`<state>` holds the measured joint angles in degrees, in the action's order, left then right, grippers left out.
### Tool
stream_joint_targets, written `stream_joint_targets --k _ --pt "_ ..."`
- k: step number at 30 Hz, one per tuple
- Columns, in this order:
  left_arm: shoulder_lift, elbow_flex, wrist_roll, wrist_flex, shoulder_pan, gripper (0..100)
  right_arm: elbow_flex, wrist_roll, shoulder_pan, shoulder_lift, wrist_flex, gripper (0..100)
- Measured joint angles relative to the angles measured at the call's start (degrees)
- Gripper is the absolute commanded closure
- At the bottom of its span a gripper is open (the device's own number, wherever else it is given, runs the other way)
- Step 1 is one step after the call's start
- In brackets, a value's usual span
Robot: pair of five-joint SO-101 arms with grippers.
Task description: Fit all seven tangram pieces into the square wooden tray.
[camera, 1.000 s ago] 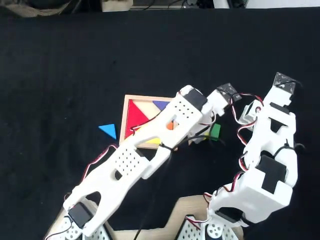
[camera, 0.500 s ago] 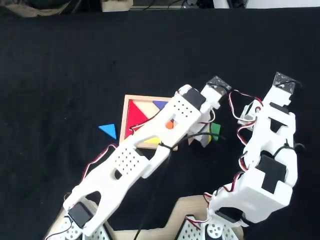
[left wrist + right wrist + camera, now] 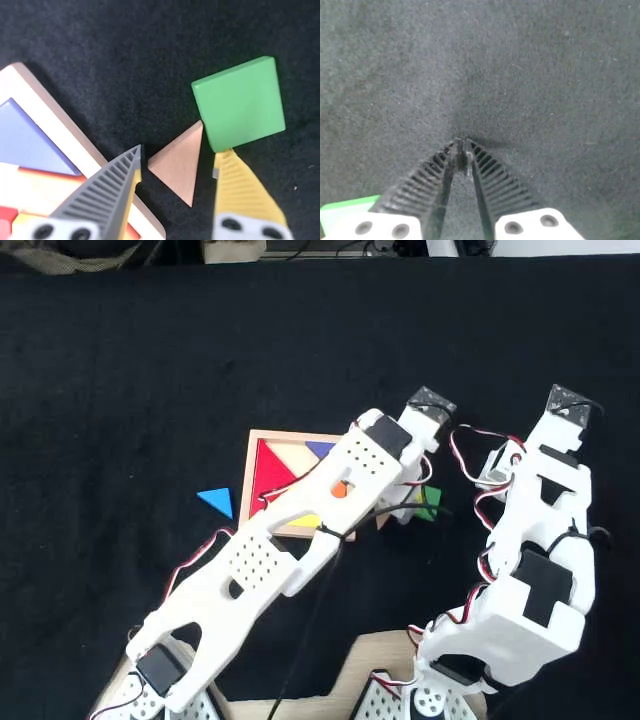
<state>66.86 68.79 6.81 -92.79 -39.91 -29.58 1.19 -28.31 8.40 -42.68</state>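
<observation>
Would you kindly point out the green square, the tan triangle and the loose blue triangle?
green square (image 3: 237, 102), left wrist view, centre of its top face.
tan triangle (image 3: 181, 163), left wrist view, middle of its top face.
blue triangle (image 3: 220, 500), high view, its middle.

I can read no text, label, brand, number or sign on anything that my cameras show me right now.
</observation>
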Motion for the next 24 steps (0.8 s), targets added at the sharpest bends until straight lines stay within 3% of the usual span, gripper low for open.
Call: stream_joint_targets --k 10,17,24 --pt "0.0 0.0 0.0 0.0 0.0 78 0.0 0.0 0.0 0.0 0.0 98.7" --pt "0.0 0.0 0.0 0.1 0.0 94 0.0 0.0 0.0 0.0 0.0 98.7" --pt "0.0 0.0 0.2 0.3 -0.1 95 0.0 0.0 0.0 0.0 0.0 98.7"
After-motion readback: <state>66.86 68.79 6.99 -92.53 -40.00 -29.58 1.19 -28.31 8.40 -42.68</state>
